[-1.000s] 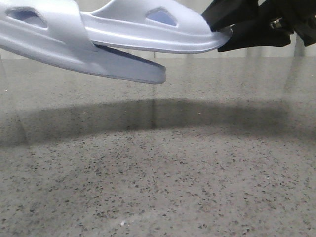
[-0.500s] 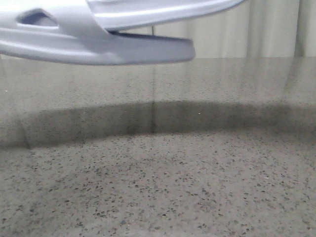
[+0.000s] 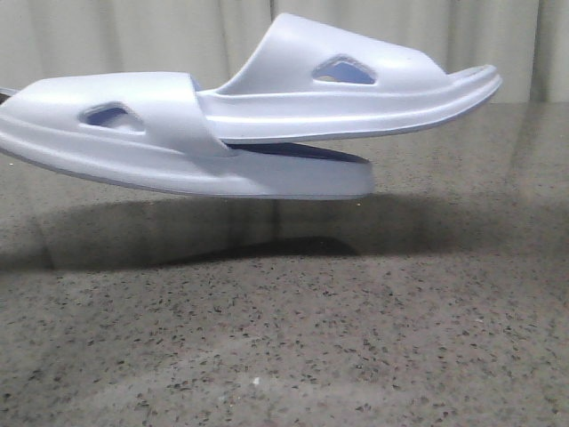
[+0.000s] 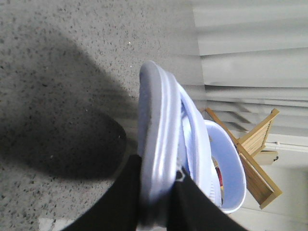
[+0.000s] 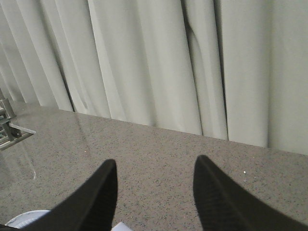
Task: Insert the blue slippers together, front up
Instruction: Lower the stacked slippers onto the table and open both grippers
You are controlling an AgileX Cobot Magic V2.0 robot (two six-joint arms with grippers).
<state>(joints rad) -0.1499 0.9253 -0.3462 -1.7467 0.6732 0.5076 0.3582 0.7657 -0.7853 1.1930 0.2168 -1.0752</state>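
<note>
Left gripper clamps the nested blue slippers aloft — right gripper apart

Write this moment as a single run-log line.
left gripper: shut on blue slippers | slippers: nested, off table | right gripper: open, empty

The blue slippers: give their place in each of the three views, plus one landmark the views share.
Front view: the blue slippers fill the upper half, nested and off the table.
Left wrist view: seen end-on at centre, clamped by the left tool.
Right wrist view: only a pale sliver at the bottom left edge, probably a slipper; the right tool is open and empty.
Shared landmark: the speckled grey table.
</note>
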